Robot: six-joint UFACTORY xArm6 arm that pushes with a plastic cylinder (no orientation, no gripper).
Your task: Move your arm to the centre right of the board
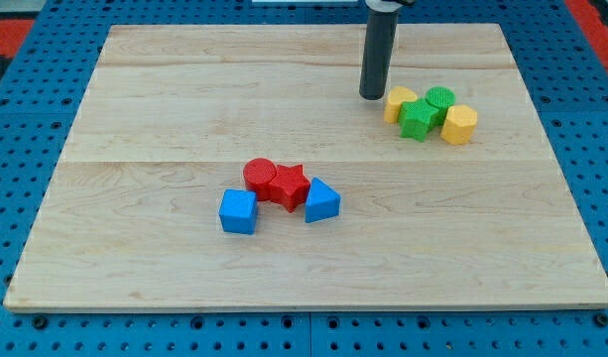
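My tip (372, 96) rests on the wooden board (165, 99) in the upper right part, just left of a tight cluster of blocks. That cluster holds a yellow block (399, 102) nearest the tip, a green star (417, 120), a green cylinder (440, 99) and a yellow hexagon (459, 124). The tip stands close to the yellow block; I cannot tell if they touch. Near the board's middle lies a second cluster: a red cylinder (259, 177), a red star (289, 185), a blue cube (238, 211) and a blue triangular block (321, 201).
The board lies on a blue perforated table (26, 69) that shows all around it. A red area (6, 20) shows at the view's top left corner and top right corner.
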